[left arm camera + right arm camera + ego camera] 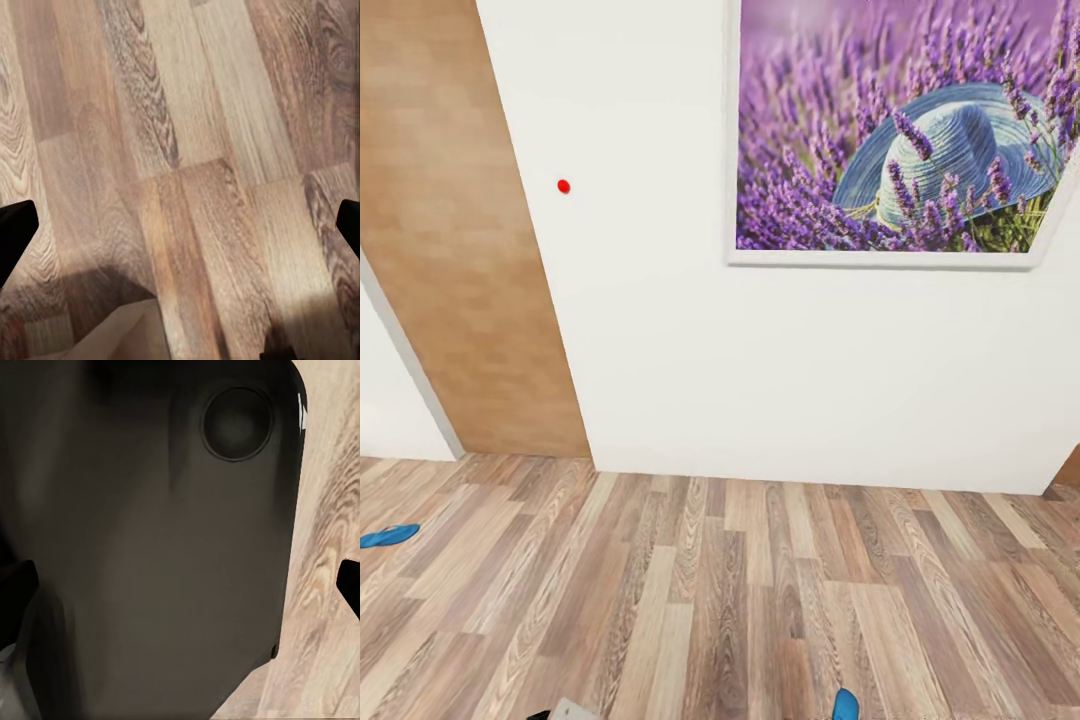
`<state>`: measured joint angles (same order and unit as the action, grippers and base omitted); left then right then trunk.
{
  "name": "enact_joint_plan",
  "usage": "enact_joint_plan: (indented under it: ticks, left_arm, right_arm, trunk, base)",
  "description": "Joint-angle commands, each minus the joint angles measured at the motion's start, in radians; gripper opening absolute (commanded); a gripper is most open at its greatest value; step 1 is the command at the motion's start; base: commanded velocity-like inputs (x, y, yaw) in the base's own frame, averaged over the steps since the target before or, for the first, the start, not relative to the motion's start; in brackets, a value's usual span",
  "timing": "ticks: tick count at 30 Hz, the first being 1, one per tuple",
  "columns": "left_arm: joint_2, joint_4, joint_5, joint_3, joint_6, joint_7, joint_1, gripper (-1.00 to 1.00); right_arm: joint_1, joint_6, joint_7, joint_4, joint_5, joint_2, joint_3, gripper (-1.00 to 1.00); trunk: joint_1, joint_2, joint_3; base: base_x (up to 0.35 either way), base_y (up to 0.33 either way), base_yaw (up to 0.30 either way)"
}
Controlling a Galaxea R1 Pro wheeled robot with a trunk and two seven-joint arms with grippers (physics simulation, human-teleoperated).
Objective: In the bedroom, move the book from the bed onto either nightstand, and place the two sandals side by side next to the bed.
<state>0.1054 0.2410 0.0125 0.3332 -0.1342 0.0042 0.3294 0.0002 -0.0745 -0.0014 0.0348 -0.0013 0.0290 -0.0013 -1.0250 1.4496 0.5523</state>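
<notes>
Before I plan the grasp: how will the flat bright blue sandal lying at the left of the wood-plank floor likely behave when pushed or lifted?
The flat bright blue sandal lies very low on the light brown wood-plank floor, so it probably slides rather than rolls or tips. Its thin profile suggests it is light and perhaps bendy, though stiffness can't be judged. With so little height, getting fingers under its edge may be awkward.

head faces wall [760, 380], wrists near floor [195, 150]

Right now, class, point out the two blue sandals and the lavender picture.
Left sandal [388, 535], head view: middle of its blue sole on the floor.
Near sandal [846, 705], head view: its blue tip at the bottom edge.
Lavender picture [810, 150], head view: purple flowers left of the hat.
</notes>
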Motion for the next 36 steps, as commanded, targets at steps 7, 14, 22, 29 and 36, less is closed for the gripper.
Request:
enact_joint_plan:
  ticks: [7,14,22,29,36]
  left_arm:
    - [0.0,0.0,0.001,0.003,-0.006,0.0,0.0,1.0]
    - [0.0,0.0,0.001,0.007,-0.006,0.001,0.0,1.0]
    - [0.0,0.0,0.001,0.009,-0.007,0.001,0.0,1.0]
    - [0.0,0.0,0.001,0.01,-0.007,0.001,0.0,1.0]
    - [0.0,0.0,0.001,0.01,-0.007,0.001,0.0,1.0]
  right_arm:
    - [0.0,-0.008,0.0,0.001,0.0,0.0,0.0,1.0]
    - [0.0,-0.02,0.0,0.001,0.0,0.0,0.0,1.0]
    - [0.0,-0.024,0.0,0.001,0.0,0.0,0.0,1.0]
    - [0.0,-0.025,0.0,0.001,0.0,0.0,0.0,1.0]
    - [0.0,-0.026,0.0,0.001,0.0,0.0,0.0,1.0]
  trunk:
    - [0.0,0.0,0.001]
    - [0.0,0.0,0.001]
    - [0.0,0.0,0.001]
    - [0.0,0.0,0.001]
    - [0.0,0.0,0.001]
  base:
    - [0.006,0.006,-0.265]
    - [0.002,0.002,-0.28]
    - [0.001,0.001,-0.175]
    - [0.0,0.0,-0.052]
    - [0.003,0.001,-0.017]
